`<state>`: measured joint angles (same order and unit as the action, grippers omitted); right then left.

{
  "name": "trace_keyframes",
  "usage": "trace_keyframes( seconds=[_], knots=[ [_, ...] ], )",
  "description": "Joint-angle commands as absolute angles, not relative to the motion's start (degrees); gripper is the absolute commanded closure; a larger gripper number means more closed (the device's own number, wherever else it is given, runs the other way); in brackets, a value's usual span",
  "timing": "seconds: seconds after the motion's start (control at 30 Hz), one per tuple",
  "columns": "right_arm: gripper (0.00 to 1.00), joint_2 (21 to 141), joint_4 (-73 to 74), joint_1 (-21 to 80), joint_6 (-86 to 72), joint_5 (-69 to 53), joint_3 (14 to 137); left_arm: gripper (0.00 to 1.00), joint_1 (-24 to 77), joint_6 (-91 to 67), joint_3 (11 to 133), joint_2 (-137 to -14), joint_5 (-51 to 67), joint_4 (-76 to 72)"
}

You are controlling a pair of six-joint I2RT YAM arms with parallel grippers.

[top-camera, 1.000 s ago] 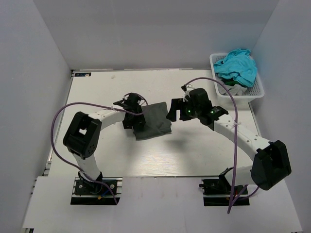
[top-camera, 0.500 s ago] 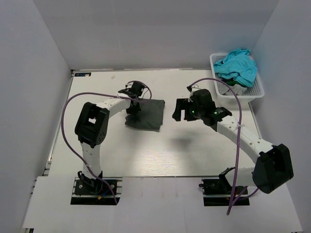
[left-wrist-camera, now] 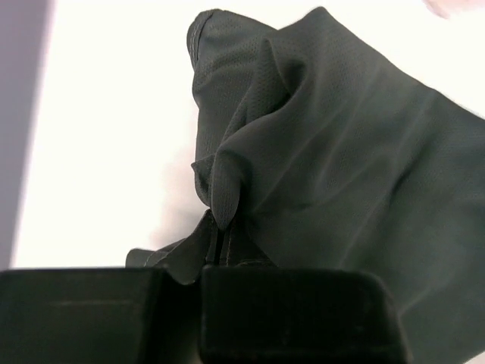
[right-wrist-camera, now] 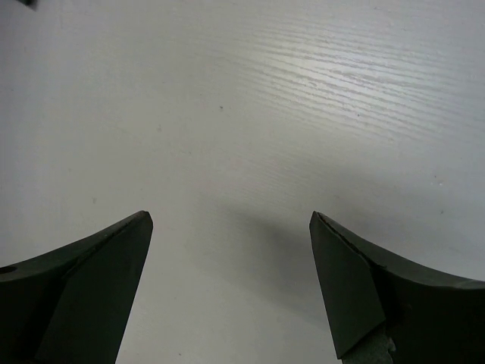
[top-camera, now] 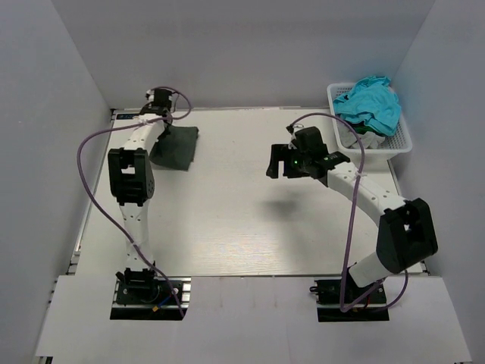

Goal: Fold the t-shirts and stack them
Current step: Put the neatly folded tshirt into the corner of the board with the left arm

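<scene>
While my left gripper (left-wrist-camera: 220, 258) is clenched on a bunched fold of the dark grey t-shirt (left-wrist-camera: 341, 167), that shirt lies in the upper left of the overhead view, near the far edge of the counter (top-camera: 227, 220). It is pulled up where I pinch it and otherwise spread on the surface. My right gripper (right-wrist-camera: 231, 220) hangs released above bare counter right of centre, jaws wide with nothing between them. At the upper right, a white basket (top-camera: 400, 142) holds a crumpled turquoise t-shirt (top-camera: 370, 102), well apart from the dark shirt.
</scene>
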<state>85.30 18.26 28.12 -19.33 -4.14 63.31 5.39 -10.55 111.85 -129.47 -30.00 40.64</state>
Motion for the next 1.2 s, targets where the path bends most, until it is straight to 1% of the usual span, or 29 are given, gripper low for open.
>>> trace_keyframes(
  seconds=[0.0,0.13,0.2,0.33,0.43,0.47,0.5,0.53,0.57,0.6,0.63,0.7,0.73,0.77,0.83,0.87,0.9,0.93,0.97,1.0,1.03,1.07,1.1,1.13,1.17],
  knots=[
    [0.10,88.2,16.2,27.3,-18.5,-7.6,68.3,1.00,0.7,-5.7,122.6,-134.7,-33.1,42.5],
    [0.10,91.1,15.1,26.6,-19.7,-9.1,70.2,1.00,-4.3,-2.7,132.6,-141.7,-32.3,41.8],
    [0.10,93.0,15.0,26.3,-20.0,-9.4,70.7,1.00,-4.9,-2.1,133.3,-142.3,-31.7,40.0],
    [0.10,95.6,13.8,25.8,-20.7,-11.3,72.2,1.00,-7.3,-0.3,131.0,-142.3,-31.6,32.6],
    [0.10,96.9,13.8,25.3,-21.4,-13.1,72.8,0.96,-8.8,-0.3,135.7,-145.0,-31.6,32.1],
    [0.10,97.1,13.3,25.2,-21.5,-14.1,72.7,0.84,-9.3,-0.3,138.1,-145.7,-32.2,32.1],
    [0.10,97.1,13.3,25.2,-21.5,-14.3,72.5,0.76,-9.3,0.3,138.2,-145.7,-32.2,32.1],
    [0.10,96.9,12.7,25.1,-21.5,-14.5,72.1,0.61,-9.3,1.4,138.2,-145.7,-33.0,30.2],
    [0.10,96.8,12.9,25.2,-21.5,-15.1,72.0,0.14,-9.3,2.0,137.4,-145.1,-33.0,29.3],
    [0.10,96.9,13.0,25.1,-21.5,-15.2,71.7,0.02,-9.3,2.0,136.9,-144.5,-33.0,28.5],
    [0.10,96.2,12.8,25.0,-21.4,-15.3,71.3,0.00,-9.3,2.6,136.8,-142.9,-33.0,27.9],
    [0.10,96.1,12.8,25.1,-21.1,-16.2,70.7,0.00,-8.8,2.0,137.5,-141.1,-33.5,30.5],
    [0.10,95.1,12.8,25.1,-21.1,-16.4,70.3,0.00,-8.8,2.0,135.9,-139.6,-34.7,31.5],
    [0.10,94.9,12.8,25.1,-21.0,-16.9,70.1,0.00,-8.0,0.4,134.4,-135.5,-35.2,32.5],
    [0.10,92.3,12.7,25.2,-21.1,-16.5,68.9,0.00,-7.5,-2.6,130.7,-130.5,-34.4,35.1],
    [0.10,91.6,11.7,25.1,-21.0,-16.3,67.8,0.00,-7.5,-8.2,129.7,-128.0,-32.9,39.9],
    [0.10,90.7,11.3,25.1,-20.7,-15.7,66.3,0.00,-7.5,-10.7,128.5,-122.6,-29.0,42.5],
    [0.10,87.4,10.8,25.1,-20.7,-15.4,65.5,0.00,-7.5,-13.2,126.1,-119.6,-26.8,45.4],
    [0.10,85.4,9.9,25.1,-21.2,-14.6,62.8,0.00,-6.7,-17.2,121.1,-113.1,-20.4,50.4],
    [0.10,85.3,9.6,25.1,-21.4,-14.2,61.8,0.00,-6.1,-18.7,121.0,-113.0,-17.3,51.5],
    [0.10,82.4,9.2,25.1,-22.1,-14.1,60.7,0.00,-4.9,-19.8,110.1,-104.1,-15.6,50.6],
    [0.10,81.4,9.2,25.0,-22.3,-13.9,58.6,0.00,-4.1,-20.3,103.6,-98.8,-14.3,47.3],
    [0.10,80.6,9.2,25.2,-22.6,-13.5,56.6,0.00,-2.7,-24.2,97.3,-93.6,-12.2,41.5],
    [0.10,78.2,9.4,25.0,-23.3,-13.4,55.9,0.00,-1.2,-26.6,85.4,-88.8,-10.5,38.4],
    [0.10,77.7,9.6,25.0,-23.3,-13.2,54.2,0.00,-0.5,-29.5,80.2,-80.2,-9.6,36.1]
  ],
)
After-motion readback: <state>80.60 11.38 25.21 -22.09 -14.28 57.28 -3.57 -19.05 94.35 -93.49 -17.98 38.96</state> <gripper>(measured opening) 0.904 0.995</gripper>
